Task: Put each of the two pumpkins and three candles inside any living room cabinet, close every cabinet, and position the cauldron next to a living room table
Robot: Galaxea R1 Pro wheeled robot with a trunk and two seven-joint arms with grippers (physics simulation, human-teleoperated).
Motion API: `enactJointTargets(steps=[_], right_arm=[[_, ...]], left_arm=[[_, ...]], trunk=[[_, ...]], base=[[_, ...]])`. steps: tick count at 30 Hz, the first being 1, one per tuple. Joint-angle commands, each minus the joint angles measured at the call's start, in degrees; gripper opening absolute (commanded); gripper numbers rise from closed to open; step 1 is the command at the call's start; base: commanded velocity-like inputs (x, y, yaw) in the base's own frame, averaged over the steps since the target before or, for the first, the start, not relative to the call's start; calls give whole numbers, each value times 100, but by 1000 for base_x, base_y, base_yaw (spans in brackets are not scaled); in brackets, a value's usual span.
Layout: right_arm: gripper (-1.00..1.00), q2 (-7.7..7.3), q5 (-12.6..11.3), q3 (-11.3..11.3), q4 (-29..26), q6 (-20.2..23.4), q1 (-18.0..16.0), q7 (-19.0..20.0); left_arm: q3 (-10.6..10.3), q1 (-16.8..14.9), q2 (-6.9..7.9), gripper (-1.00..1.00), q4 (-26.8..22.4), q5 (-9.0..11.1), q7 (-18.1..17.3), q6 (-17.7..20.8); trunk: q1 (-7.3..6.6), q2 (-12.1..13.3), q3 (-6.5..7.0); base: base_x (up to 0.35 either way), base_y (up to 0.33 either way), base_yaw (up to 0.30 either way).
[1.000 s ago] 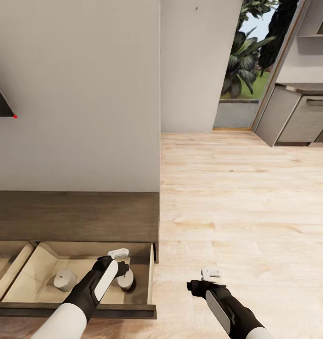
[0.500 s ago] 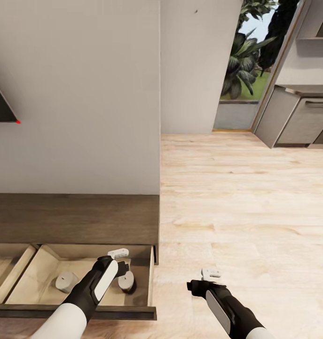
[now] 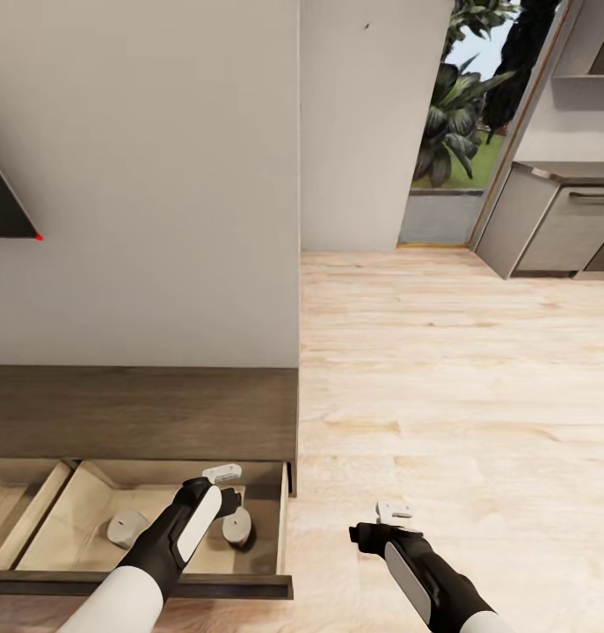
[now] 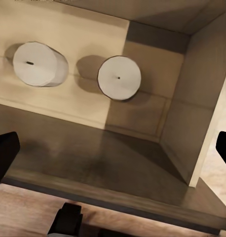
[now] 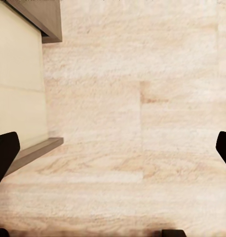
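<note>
Two candles (image 4: 119, 77) sit in the open drawer (image 3: 152, 583) of the cabinet (image 3: 143, 409), right under the left gripper (image 3: 224, 485), whose fingers are spread wide and empty. The right gripper (image 3: 394, 514), also spread, hangs over the floor (image 5: 142, 123)

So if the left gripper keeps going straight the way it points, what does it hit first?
Probably the drawer floor just inside its front wall; the left gripper is open, and the two candles stand farther in.
</note>
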Motion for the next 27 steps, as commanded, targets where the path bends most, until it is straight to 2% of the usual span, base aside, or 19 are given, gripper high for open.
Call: enactJointTargets(steps=[1, 9, 27], right_arm=[[100, -3, -60, 29, -10, 17, -3, -55], [100, -1, -60, 29, -10, 20, -3, -55], [100, -1, -60, 29, -10, 20, -3, -58]], left_arm=[[-17, -3, 3, 100, -7, 61, 56, 9], [-17, -3, 7, 100, -14, 60, 56, 9], [-17, -3, 13, 100, -15, 59, 56, 9]], trunk=[[-23, 39, 14], [-199, 360, 157], [-594, 1082, 481]], base=[[0, 0, 0], [-46, 0, 0], [-297, 64, 0]])
